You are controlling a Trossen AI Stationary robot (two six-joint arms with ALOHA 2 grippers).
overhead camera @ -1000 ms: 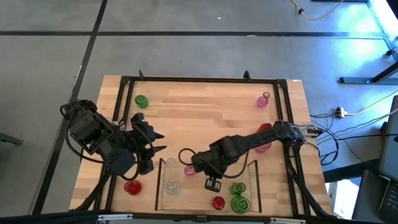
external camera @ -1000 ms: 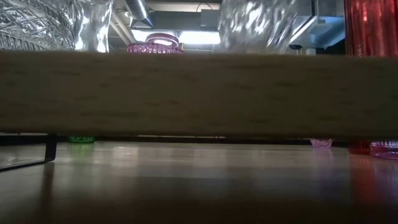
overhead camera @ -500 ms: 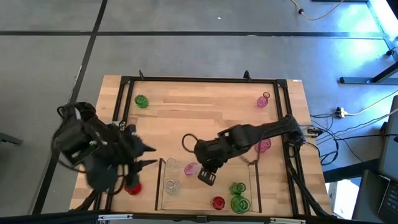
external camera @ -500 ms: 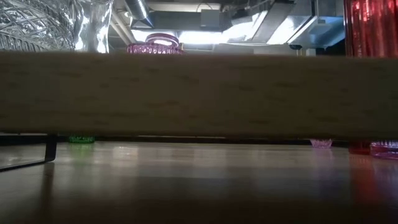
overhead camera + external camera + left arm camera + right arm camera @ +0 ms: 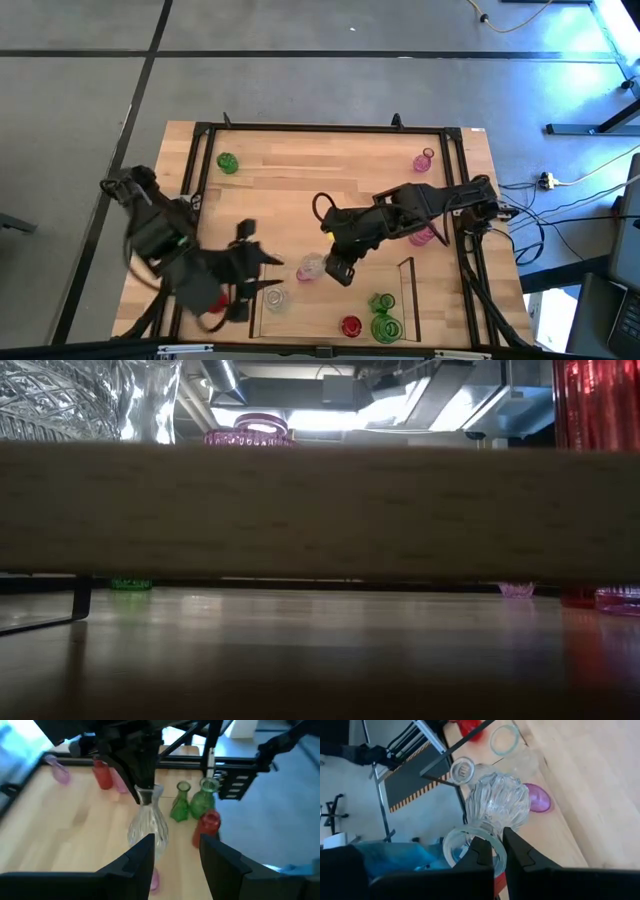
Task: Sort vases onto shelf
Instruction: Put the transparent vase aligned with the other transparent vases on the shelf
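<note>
The right gripper [image 5: 338, 268] sits just below the centre of the high view, its fingers [image 5: 481, 851] pinched together on the rim of a clear ribbed vase [image 5: 496, 805] — the right wrist view shows the glass lip caught between the two dark pads, the round body hanging beyond them. In the high view that vase [image 5: 312, 266] shows as a pale blur left of the gripper, over the upper edge of the shelf [image 5: 410, 290], whose thin dark frame lies at lower centre of the frame.

The left gripper [image 5: 250, 285] is in the lower left of the high view, at the shelf's left end, fingers [image 5: 139, 857] spread apart and holding nothing; the left wrist view looks between them at the clear vase held by the other arm.

On the shelf stand a clear round vase [image 5: 273, 297] at its left, a red vase [image 5: 350, 325] at bottom centre, and two green vases [image 5: 383, 313] at lower right. A pink vase lies just beside the clear held one, partly hidden.

Off the shelf — a green squat vase [image 5: 227, 162] at upper left of the table [image 5: 320, 170], a narrow-necked pink vase [image 5: 424, 160] at upper right, another pink vase [image 5: 424, 236] at right under the arm, and a red vase [image 5: 215, 300] at lower left, behind the left arm.
</note>
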